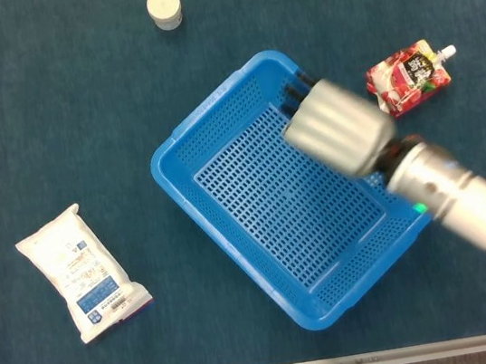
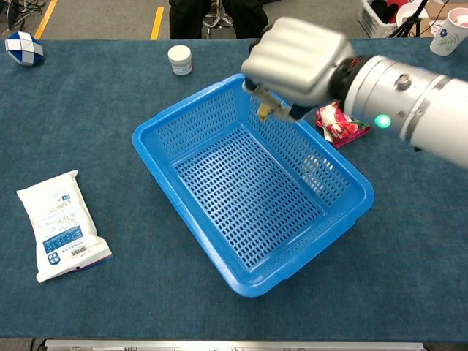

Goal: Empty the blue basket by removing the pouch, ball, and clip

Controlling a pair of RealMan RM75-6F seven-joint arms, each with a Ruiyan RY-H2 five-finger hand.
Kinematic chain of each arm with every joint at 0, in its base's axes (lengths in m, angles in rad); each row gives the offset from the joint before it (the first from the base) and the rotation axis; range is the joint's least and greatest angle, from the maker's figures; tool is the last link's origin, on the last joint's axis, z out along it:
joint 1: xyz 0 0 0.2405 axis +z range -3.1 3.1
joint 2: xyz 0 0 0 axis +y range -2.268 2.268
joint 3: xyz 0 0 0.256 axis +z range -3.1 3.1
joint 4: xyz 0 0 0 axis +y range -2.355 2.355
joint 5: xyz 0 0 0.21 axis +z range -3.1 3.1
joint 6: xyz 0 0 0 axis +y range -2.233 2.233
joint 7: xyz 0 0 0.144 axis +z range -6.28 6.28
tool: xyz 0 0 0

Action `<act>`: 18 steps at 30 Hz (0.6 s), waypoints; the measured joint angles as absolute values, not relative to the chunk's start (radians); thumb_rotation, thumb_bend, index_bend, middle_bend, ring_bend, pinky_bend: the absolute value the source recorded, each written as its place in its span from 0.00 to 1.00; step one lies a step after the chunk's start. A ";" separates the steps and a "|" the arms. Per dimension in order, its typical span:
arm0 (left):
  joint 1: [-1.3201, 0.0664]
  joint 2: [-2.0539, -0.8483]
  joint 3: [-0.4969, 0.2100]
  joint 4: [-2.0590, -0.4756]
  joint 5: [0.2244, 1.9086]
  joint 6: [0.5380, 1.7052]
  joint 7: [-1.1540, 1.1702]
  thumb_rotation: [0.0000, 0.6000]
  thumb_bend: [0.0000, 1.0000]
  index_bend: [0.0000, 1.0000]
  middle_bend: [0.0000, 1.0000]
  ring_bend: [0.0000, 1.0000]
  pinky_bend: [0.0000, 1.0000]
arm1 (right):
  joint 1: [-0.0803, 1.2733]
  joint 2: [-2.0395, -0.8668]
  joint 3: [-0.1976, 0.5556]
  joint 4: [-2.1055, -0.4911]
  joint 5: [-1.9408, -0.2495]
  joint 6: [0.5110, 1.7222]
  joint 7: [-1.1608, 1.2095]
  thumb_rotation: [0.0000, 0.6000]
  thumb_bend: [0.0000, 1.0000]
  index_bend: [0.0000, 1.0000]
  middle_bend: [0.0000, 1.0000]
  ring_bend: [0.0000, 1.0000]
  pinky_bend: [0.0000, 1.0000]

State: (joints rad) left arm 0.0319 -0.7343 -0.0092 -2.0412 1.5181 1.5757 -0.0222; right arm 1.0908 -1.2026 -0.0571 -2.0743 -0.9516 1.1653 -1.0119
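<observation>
- Above the far right corner of the blue basket (image 2: 191, 124), the right hand (image 2: 296, 57) is seen raised, its back turned to both cameras and its fingers curled inward.
- A small yellowish object (image 2: 264, 110), probably the clip, is seen in the chest view protruding beneath the curled fingers; it is partly hidden, so its identity cannot be confirmed.
- In the head view the same hand (image 1: 337, 126) is blurred, and dark fingertips are seen over the basket's far rim; what is held cannot be made out from this view.
- The basket (image 1: 213, 104) is shown lying at an angle on the blue table (image 2: 110, 292), and only its perforated floor is visible inside; no contents can be made out there in either view.
- A red pouch with a white spout (image 1: 409, 76) is shown lying on the table just beyond the basket's right side, partly covered by the hand in the chest view (image 2: 338, 126).
- A white packet (image 2: 61, 224) is shown lying flat on the table, well apart from the basket on its left.
- A small white jar (image 2: 180, 59) is shown standing near the far edge of the table.
- A blue-and-white object (image 2: 23, 48) is shown at the far left corner.
- The ball is this blue-and-white object, seen in both views.
- The left hand is not shown.
</observation>
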 measured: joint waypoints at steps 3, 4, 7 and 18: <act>0.028 -0.734 -0.011 -2.042 1.517 1.571 -0.021 1.00 0.00 0.06 0.00 0.00 0.00 | 1.050 -1.122 -0.055 -2.076 -0.955 1.184 -0.954 1.00 0.31 0.72 0.49 0.30 0.28; 0.027 -0.735 -0.011 -2.042 1.517 1.569 -0.021 1.00 0.00 0.06 0.00 0.00 0.00 | 1.037 -1.101 -0.056 -2.072 -0.952 1.185 -0.935 1.00 0.31 0.72 0.49 0.30 0.28; 0.024 -0.737 -0.012 -2.042 1.514 1.564 -0.014 1.00 0.00 0.06 0.00 0.00 0.00 | 1.001 -1.057 -0.061 -2.037 -0.940 1.177 -0.872 1.00 0.31 0.72 0.49 0.30 0.28; 0.010 -0.742 -0.010 -2.055 1.514 1.543 0.012 1.00 0.00 0.06 0.00 0.00 0.00 | 0.930 -1.118 -0.069 -1.806 -0.895 1.074 -0.792 1.00 0.31 0.55 0.45 0.29 0.29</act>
State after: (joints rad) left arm 0.0104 -0.7417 -0.0100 -2.0553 1.5138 1.5427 0.0121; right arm 0.9305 -1.1178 -0.0687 -1.8056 -0.8946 1.0743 -0.7916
